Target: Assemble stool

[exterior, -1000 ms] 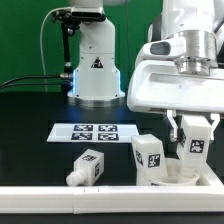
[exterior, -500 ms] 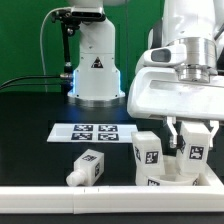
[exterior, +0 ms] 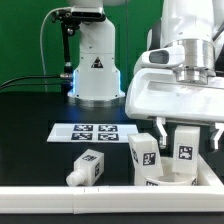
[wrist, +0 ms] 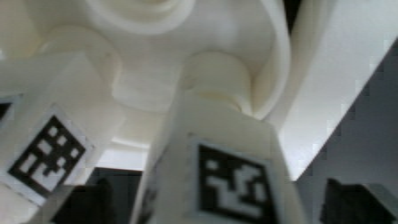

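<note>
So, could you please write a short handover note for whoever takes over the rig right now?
The gripper is open, astride one upright leg with gaps on both sides.
Done: that leg and a second leg, on the exterior view's left of it, stand on the seat.
Left: a loose leg lies on the table by the marker board, not yet fitted.

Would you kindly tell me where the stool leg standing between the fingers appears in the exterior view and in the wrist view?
Exterior view: the leg stands upright, low at the exterior view's right, between the open fingers.
Wrist view: the leg fills the middle of the picture, its tag facing the camera.
Shared landmark: the second tagged leg standing right beside it.
</note>
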`<state>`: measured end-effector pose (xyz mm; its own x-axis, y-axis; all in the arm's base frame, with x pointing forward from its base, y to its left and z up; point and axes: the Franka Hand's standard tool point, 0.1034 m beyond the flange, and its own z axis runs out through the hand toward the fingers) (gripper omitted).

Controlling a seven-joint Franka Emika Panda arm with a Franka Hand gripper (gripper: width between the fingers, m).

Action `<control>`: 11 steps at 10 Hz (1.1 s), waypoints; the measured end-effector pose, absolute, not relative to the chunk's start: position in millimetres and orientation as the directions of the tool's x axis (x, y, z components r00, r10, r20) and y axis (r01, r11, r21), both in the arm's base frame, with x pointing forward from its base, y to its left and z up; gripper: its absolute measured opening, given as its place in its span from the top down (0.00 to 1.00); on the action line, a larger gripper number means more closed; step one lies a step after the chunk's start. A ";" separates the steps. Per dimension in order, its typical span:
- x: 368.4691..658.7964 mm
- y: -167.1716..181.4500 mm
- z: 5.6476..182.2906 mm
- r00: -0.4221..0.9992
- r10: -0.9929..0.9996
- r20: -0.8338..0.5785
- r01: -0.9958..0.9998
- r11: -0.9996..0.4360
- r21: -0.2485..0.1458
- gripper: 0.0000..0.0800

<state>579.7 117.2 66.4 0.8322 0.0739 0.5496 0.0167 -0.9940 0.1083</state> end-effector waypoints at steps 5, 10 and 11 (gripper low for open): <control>579.2 123.8 72.2 0.881 0.023 0.473 -0.004 -0.998 0.057 0.19; 580.9 130.9 78.0 0.991 -0.107 0.086 -0.104 -0.994 -0.033 0.19; 580.0 129.3 78.0 0.992 -0.109 0.058 -0.107 -0.994 -0.033 0.19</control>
